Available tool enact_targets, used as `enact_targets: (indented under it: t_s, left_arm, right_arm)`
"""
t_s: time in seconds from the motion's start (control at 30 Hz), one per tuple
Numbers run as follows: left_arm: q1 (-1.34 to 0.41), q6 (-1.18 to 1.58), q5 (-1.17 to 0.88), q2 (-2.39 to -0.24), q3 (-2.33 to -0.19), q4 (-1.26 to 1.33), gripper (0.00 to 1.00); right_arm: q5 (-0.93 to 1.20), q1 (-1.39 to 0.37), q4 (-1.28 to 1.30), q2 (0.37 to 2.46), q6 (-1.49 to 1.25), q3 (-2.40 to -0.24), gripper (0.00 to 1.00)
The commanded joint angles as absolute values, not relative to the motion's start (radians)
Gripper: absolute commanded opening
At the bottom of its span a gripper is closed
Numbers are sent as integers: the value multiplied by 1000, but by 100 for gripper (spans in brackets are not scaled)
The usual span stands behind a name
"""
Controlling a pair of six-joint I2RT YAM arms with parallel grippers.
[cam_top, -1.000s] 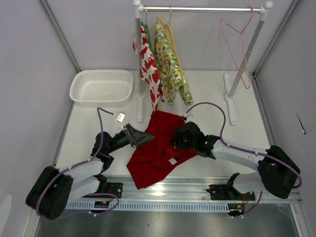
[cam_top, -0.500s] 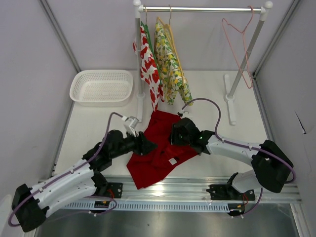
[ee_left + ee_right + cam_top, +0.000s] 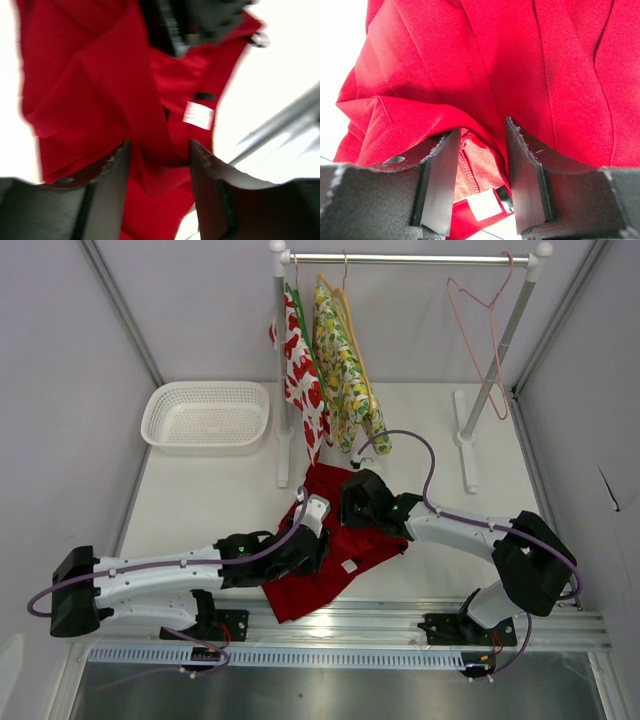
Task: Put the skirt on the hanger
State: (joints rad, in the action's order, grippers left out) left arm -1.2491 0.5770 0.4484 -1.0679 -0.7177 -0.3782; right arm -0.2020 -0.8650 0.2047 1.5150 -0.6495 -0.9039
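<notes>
The work is at the pick-up step: the skirt (image 3: 300, 595) lies crumpled on the table (image 3: 200, 490) in the lower middle of the overhead view, nowhere near the hanger (image 3: 470, 350), which hangs bare from the rail (image 3: 410, 258) at the upper right. Both arms are down on the cloth. The left gripper (image 3: 159, 150) sits at the skirt's left side with its fingers (image 3: 107, 190) standing well apart and a ridge of red cloth running up between them. That view is smeared, so it probably has no hold yet, though I would not swear to it. The right gripper (image 3: 482, 130) is at the skirt's upper edge, about half spread, straddling a raised fold with a hem and a white label showing in the gap, and nothing looks pinched. The next move, as I judge it, calls for both pairs of fingers to clamp on their folds, ideally along the waistband, and lift the garment spread between them so that it can be carried up and to the right and draped over the pink wire. Counted: one red skirt, one pink hanger, two robot arms, two other garments hung at the upper middle, namely a fruit-print garment (image 3: 300, 370) and a yellow-green garment (image 3: 345, 370), one rack, and one white basket (image 3: 207, 415) at the upper left.
</notes>
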Motion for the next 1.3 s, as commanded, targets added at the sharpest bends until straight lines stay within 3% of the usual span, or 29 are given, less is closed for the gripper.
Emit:
enact_targets:
  t_s: [0.0, 0.17, 0.23, 0.27, 0.4, 0.57, 0.77, 0.97, 1.1, 1.27]
  left_arm:
    - [-1266, 618, 612, -1080, -767, -479, 49]
    - [-1262, 715, 708, -1092, -785, -600, 27]
    - [-1256, 733, 704, -1094, -763, -592, 22]
    - [-1256, 736, 703, -1086, -752, -565, 14]
    - [-1203, 698, 608, -1016, -663, -382, 1]
    - [-1043, 631, 436, -927, -508, -154, 0]
    - [-1002, 571, 373, -971, -526, -106, 0]
    - [-937, 566, 276, -988, -486, -25, 0]
    - [-913, 539, 244, -1008, -506, -25, 0]
    - [-888, 526, 209, -1008, -511, -23, 0]
  right_arm:
    - [-221, -847, 201, 1519, -627, -943, 45]
    - [-222, -821, 215, 1506, -621, -933, 44]
    - [-219, -805, 219, 1490, -620, -925, 43]
    - [-219, -804, 224, 1482, -618, -919, 43]
    - [-230, -801, 247, 1442, -609, -911, 43]
    - [-218, -804, 250, 1372, -592, -900, 48]
    - [-196, -815, 291, 1266, -555, -910, 59]
    - [-262, -809, 393, 1057, -491, -994, 64]
    - [-252, -694, 454, 980, -340, -1188, 66]
    - [-151, -388, 489, 1090, -183, -1480, 68]
